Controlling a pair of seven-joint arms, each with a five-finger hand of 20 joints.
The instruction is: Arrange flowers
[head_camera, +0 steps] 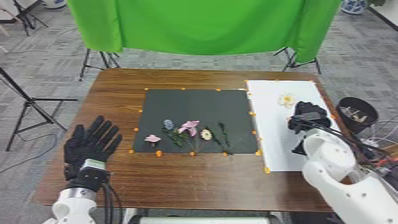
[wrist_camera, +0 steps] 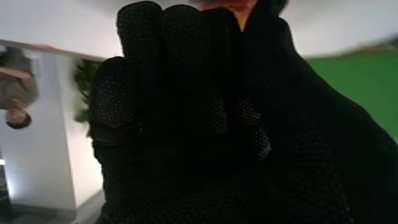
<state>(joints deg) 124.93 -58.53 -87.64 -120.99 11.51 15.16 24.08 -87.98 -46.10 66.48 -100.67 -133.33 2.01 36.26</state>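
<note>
Flowers (head_camera: 188,128) lie loose near the front edge of a flat, matte dark-grey board (head_camera: 195,106): a sm. pink bloom (head_camera: 153,139), a bluish spike w/ knobbly texture (head_camera: 169,124), a lg. ruffled pink one, a round cream head (head_camera: 206,134) & thin green stems (head_camera: 224,137). A pale yellow flower (head_camera: 287,100) w/ a wide, airy head sits on the smooth white sheet (head_camera: 281,142) at right. Orange dots (head_camera: 266,170) edge board & sheet, both on the brown wood table (head_camera: 178,185). Right hand (head_camera: 308,116), in ribbed, dotted black fabric, is over the sheet, fingers curled & close together; an orange-red bit (wrist_camera: 234,7) shows at its tips in the wrist view. Left hand (head_camera: 91,140) is open, fingers spread, by the table's left side. Draped green cloth (head_camera: 204,25) hangs beyond.
</note>
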